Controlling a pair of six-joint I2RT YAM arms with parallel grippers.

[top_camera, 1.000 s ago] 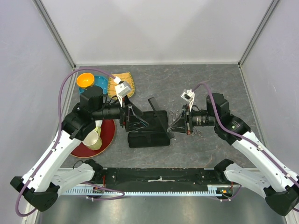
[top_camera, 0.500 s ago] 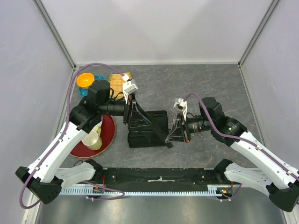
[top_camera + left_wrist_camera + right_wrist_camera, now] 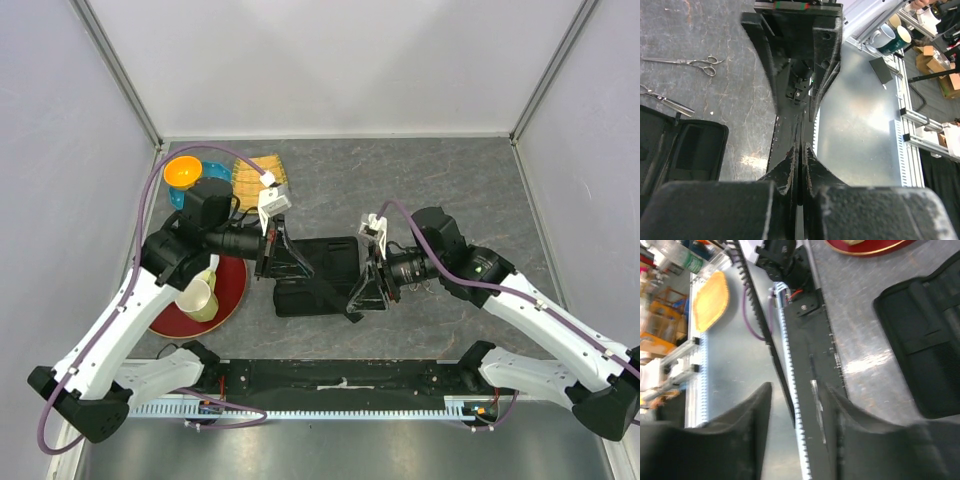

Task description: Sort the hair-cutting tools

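Grey table (image 3: 450, 180) carries black case (image 3: 335, 255), scissors (image 3: 685, 61) and red plate (image 3: 238, 280).

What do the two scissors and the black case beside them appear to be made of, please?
Upper scissors and lower scissors: probably polished steel, silvery and glinting. Black case: likely matte fabric or synthetic, dull with soft rounded edges.

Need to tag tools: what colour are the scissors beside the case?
Silver, both pairs: upper scissors and lower scissors; clearest in the left wrist view.
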